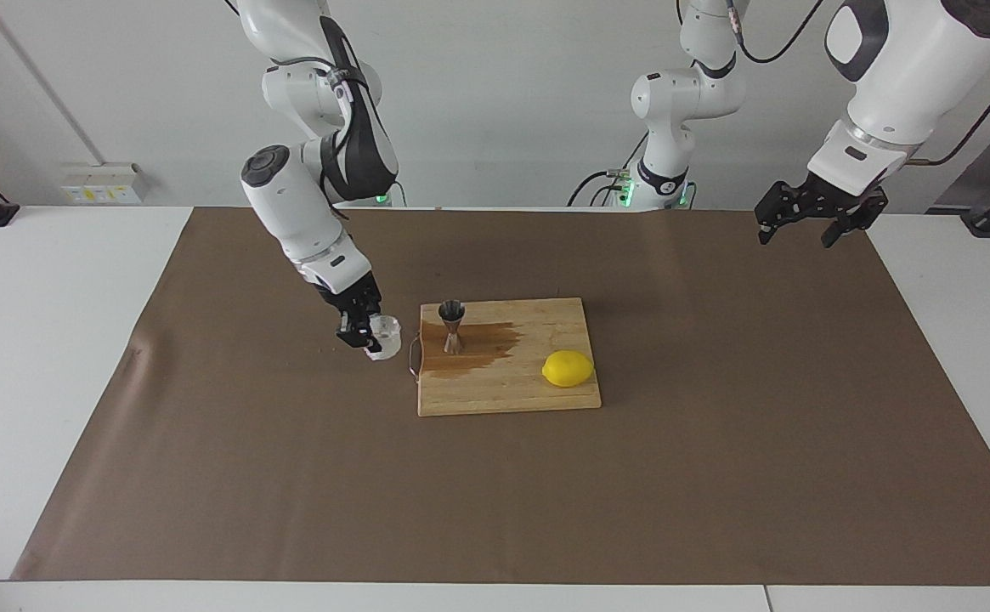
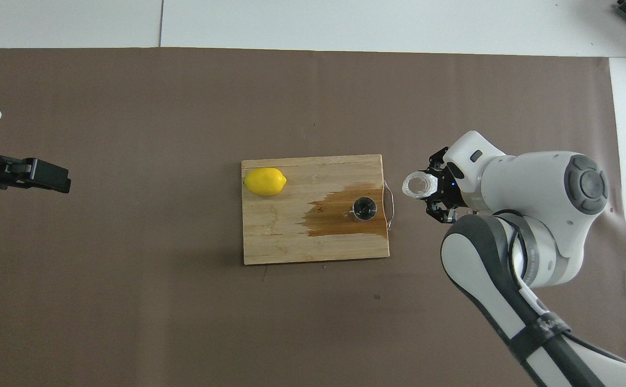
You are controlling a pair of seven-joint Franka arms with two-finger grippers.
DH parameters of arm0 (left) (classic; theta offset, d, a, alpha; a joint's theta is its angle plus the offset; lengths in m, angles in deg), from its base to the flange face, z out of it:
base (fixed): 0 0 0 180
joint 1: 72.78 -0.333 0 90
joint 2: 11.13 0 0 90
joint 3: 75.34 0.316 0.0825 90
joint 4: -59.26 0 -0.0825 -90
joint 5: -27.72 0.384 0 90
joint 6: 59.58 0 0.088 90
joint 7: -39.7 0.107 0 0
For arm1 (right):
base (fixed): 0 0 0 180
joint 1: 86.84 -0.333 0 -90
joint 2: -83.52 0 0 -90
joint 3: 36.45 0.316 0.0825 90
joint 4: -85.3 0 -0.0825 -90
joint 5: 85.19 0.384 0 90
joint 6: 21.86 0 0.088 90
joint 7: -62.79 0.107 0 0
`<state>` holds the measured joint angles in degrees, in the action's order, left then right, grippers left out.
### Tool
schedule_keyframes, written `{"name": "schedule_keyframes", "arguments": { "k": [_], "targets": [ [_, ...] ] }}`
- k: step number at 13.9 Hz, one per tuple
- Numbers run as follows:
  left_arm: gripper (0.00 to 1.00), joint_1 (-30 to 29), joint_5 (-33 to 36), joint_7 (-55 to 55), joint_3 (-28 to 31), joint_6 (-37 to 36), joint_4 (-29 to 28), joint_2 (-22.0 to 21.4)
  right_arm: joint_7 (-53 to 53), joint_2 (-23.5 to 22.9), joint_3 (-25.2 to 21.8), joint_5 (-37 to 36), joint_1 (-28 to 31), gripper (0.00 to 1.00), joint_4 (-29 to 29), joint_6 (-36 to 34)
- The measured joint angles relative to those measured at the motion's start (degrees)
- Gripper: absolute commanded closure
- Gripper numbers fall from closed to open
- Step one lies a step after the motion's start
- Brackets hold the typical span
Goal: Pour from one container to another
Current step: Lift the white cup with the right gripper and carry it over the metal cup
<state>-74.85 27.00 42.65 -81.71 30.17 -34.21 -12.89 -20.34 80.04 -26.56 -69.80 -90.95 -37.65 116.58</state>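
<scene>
A small clear faceted glass cup (image 1: 384,337) (image 2: 418,185) is upright in my right gripper (image 1: 370,333) (image 2: 430,188), which is shut on its side. The cup hangs low over the brown mat, just off the cutting board's metal handle (image 1: 412,355), toward the right arm's end. The steel hourglass jigger (image 1: 452,325) (image 2: 365,208) stands upright on the wooden cutting board (image 1: 503,391) (image 2: 291,242), in a dark wet patch (image 2: 339,217), about a hand's width from the cup. My left gripper (image 1: 800,231) (image 2: 49,176) waits open, high over the mat's edge at the left arm's end.
A yellow lemon (image 1: 568,368) (image 2: 265,181) lies on the board's corner toward the left arm's end. The brown mat (image 1: 495,510) covers most of the white table. The right arm's elbow (image 2: 533,215) looms over the mat beside the board.
</scene>
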Motion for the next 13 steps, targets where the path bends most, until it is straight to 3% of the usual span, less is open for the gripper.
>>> {"name": "schedule_keyframes", "arguments": {
  "k": [7, 13],
  "targets": [
    [0.00, 0.23, -0.05, -0.17, 1.02, -2.56, -0.09, -1.45, 20.54, 0.02, 0.09, -20.07, -6.71, 1.00, 5.03, -6.47],
    [0.00, 0.44, -0.10, -0.17, 0.82, -2.75, -0.69, -1.81, 30.12, 0.02, 0.10, -32.92, -12.01, 1.00, 6.44, -7.69]
  ]
}}
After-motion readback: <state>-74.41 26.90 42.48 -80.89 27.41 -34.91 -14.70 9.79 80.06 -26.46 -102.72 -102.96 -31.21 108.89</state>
